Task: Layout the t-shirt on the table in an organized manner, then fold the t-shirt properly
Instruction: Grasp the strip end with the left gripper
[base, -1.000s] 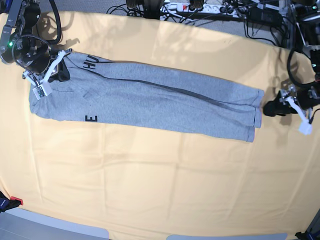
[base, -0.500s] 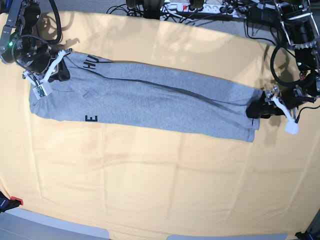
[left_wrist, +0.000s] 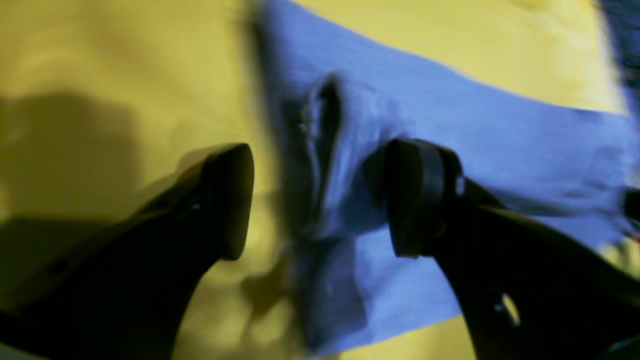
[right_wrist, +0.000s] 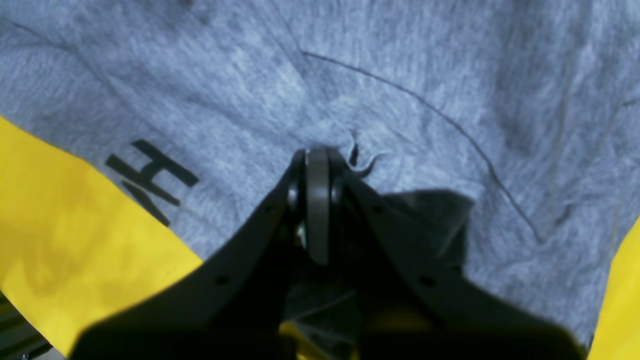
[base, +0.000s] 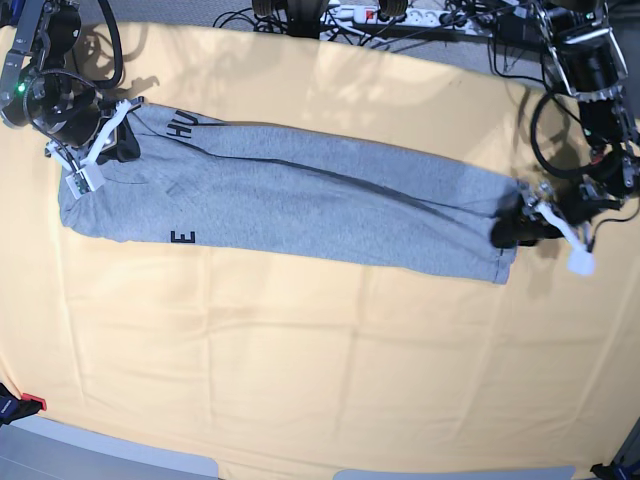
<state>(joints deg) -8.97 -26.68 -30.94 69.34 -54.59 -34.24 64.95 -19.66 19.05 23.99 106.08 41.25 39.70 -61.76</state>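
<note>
T-shirt (base: 300, 205) lies folded lengthwise on counter (base: 320, 380). Right gripper (right_wrist: 317, 165) is clamped on its collar end. Left gripper (left_wrist: 320, 200) stands apart, straddling the hem edge.

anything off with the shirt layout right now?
The t-shirt lies as a long strip, slanted across the table. Its hem end bunches into a ridge between the open left gripper jaws. Right gripper pinches the lettered end.
</note>
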